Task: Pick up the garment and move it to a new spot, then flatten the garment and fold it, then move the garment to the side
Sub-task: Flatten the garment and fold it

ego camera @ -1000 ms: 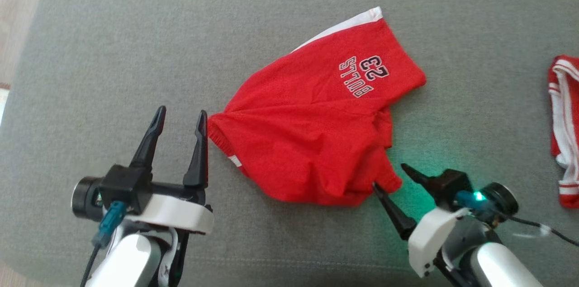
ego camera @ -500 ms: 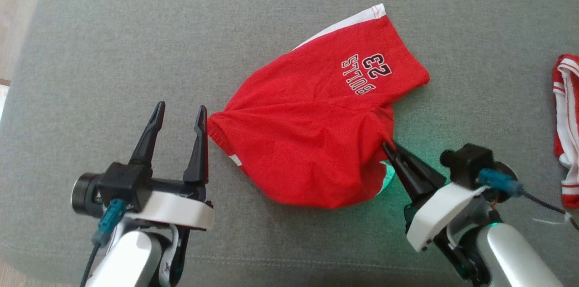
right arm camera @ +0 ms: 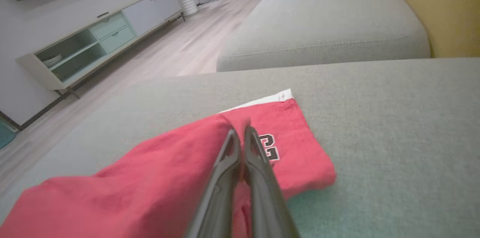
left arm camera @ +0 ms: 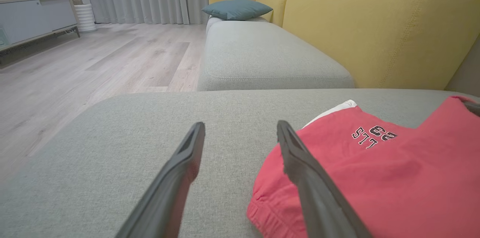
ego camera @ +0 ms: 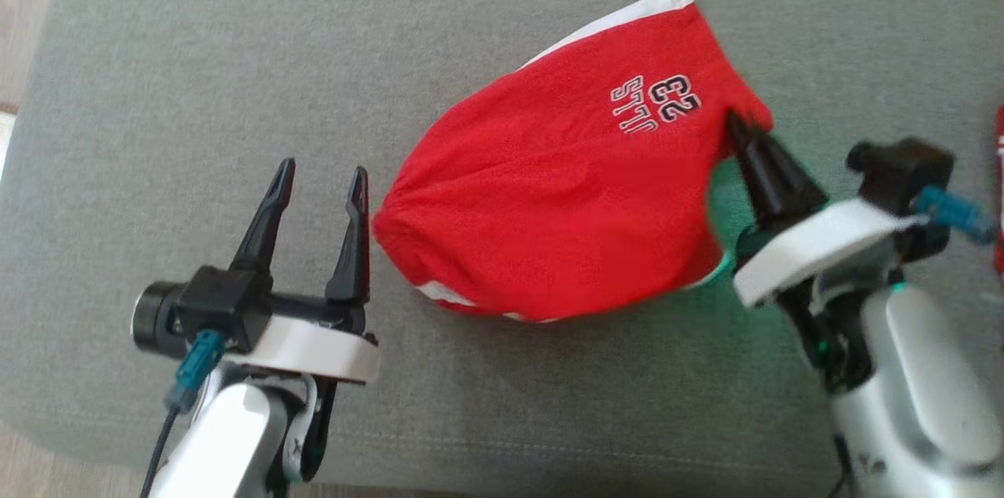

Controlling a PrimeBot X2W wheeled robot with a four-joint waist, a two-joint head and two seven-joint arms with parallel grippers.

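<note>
1. Noting the ground first: the grey seat cushion [ego camera: 196, 51] spans the head view. The view itself has shifted slightly over the last second, so small offsets are not logged as moves.
2. The red garment [ego camera: 565, 208] lies on the cushion, from centre to upper right of the frame. Its lower right flap, flat a second ago, is now drawn up toward the upper right, and the outline is rounder and bunched.
3. The right gripper [ego camera: 737, 125] was spread wide at the lower right hem a second ago. It is now pinched tight on red cloth at the garment's upper right edge.
4. The left gripper [ego camera: 323, 169] is unchanged at lower left: spread wide, empty, just beside the garment's left end.
5. The print [ego camera: 655, 102] has part of its lettering now covered by the pulled cloth.
6. Judgement: the right arm is folding the lower flap up over the upper one. Most of the garment is still on the cushion, and folding is under way.
</note>
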